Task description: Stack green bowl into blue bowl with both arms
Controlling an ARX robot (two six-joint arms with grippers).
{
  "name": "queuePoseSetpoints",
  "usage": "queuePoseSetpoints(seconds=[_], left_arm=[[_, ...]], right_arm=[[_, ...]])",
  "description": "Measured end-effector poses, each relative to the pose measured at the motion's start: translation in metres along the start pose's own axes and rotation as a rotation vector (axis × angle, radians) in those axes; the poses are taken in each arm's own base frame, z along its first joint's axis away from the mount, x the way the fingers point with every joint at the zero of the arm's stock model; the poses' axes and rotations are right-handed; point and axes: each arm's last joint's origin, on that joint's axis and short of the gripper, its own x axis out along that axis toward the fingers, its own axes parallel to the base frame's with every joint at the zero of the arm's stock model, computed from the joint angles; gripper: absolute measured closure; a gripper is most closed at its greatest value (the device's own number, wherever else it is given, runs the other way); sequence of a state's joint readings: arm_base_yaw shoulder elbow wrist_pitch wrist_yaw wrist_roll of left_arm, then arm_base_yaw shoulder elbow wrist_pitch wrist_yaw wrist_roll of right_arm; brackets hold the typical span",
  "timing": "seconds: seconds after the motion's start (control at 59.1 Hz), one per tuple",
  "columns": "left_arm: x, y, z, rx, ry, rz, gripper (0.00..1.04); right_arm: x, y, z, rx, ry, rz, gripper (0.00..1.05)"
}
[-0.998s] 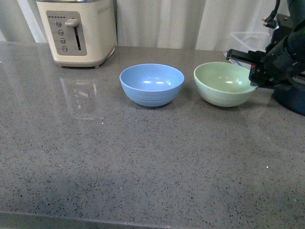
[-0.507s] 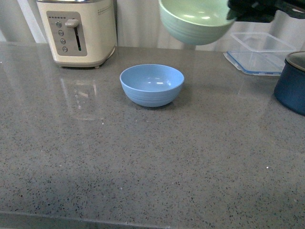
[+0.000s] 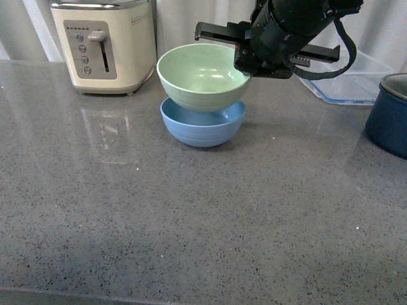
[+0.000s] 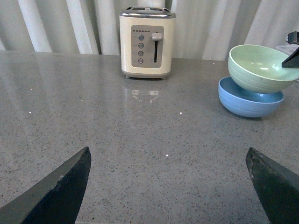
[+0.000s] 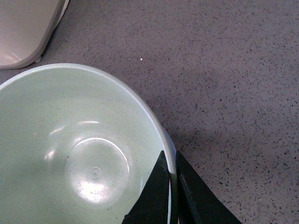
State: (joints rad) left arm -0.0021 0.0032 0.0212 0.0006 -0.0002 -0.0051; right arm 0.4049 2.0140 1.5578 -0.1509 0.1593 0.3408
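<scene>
Stacking: green bowl (image 3: 202, 76) over blue bowl (image 3: 202, 127)

Short of the blue bowl, the left gripper (image 4: 167, 156) gapes wide, empty. The green bowl's base dips inside the blue rim, with the right gripper (image 5: 171, 184) clamped on its edge. Behind the blue bowl, leftward, stands a toaster (image 3: 103, 44).

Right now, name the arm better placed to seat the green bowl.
Right: the right gripper holds the green bowl over the blue bowl; the left gripper sits open, apart.
</scene>
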Motion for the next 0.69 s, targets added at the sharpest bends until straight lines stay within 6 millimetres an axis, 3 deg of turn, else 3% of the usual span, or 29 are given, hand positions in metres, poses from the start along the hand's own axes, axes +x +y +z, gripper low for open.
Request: queuePoseSetpoints(seconds=[0.304, 0.558, 0.693], left_arm=[[0.0, 0.0, 0.0, 0.0, 0.0, 0.0, 0.07], [0.0, 0.0, 0.0, 0.0, 0.0, 0.0, 0.07], [0.0, 0.0, 0.0, 0.0, 0.0, 0.0, 0.07]], right_arm=[[0.013, -0.001, -0.007, -0.008, 0.02, -0.032, 1.03], [0.013, -0.005, -0.005, 0.01, 0.002, 0.002, 0.66], [0.0, -0.013, -0.004, 0.059, -0.033, 0.081, 0.45]])
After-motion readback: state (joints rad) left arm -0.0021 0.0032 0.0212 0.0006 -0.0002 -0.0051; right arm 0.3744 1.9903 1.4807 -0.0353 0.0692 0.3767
